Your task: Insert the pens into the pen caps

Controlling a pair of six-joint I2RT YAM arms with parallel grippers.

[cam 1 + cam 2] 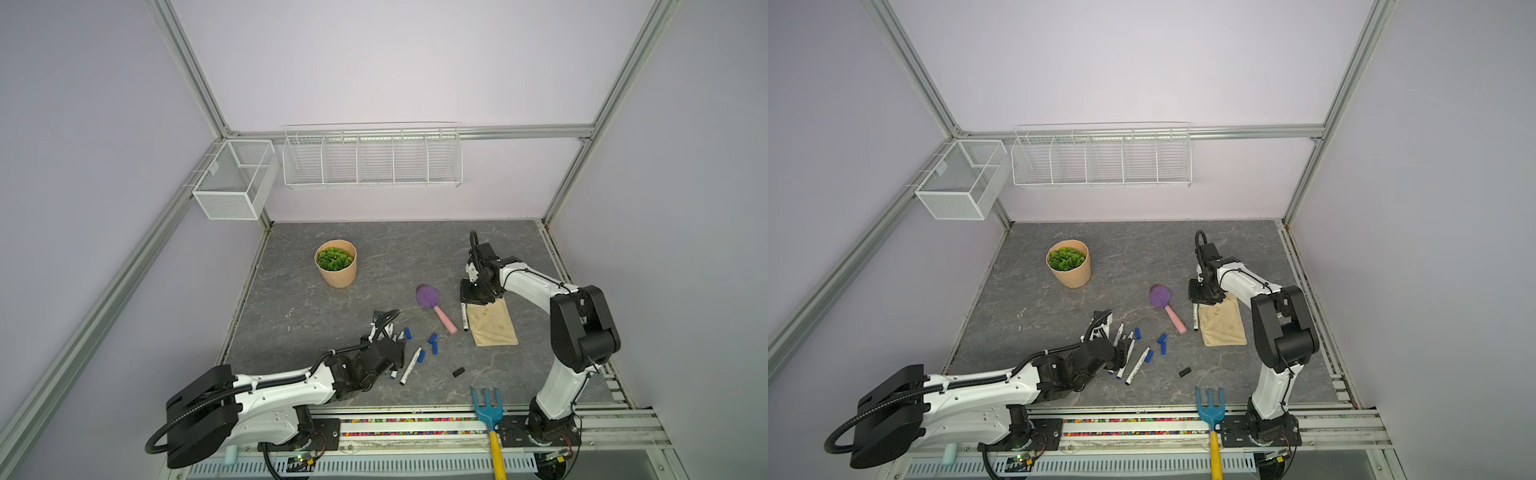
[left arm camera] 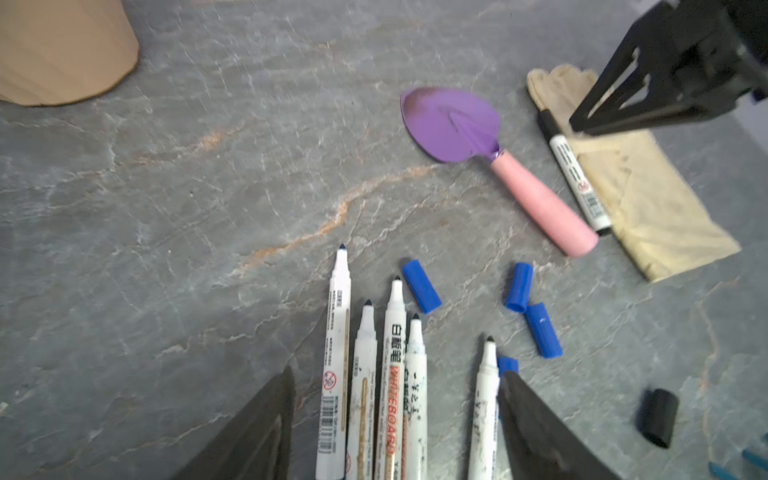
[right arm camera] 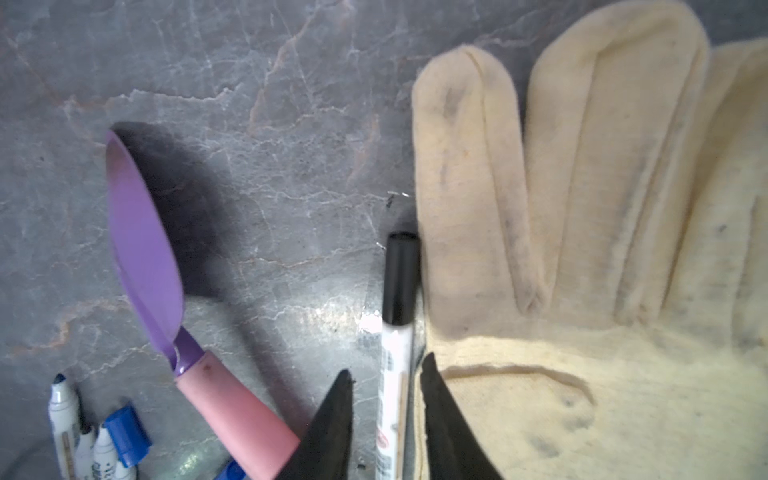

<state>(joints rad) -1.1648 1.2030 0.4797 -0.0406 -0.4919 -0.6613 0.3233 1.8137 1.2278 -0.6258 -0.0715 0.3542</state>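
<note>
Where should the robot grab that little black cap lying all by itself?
Around the middle of the black cap, coming straight down from above and pinching its two long sides. It lies on its side on the table with nothing touching it, so both sides look free. It is short and round, so a squeeze near one end might make it slip or roll.

In the left wrist view, a slim white marker pen with a dark tip (image 2: 395, 353) bears "WHITEBOARD" in red capitals along its barrel, below black Chinese characters. A neighbouring white marker pen at the row's edge (image 2: 338, 332) carries a barcode and a round red sign. The remaining print is too small to read.
</note>
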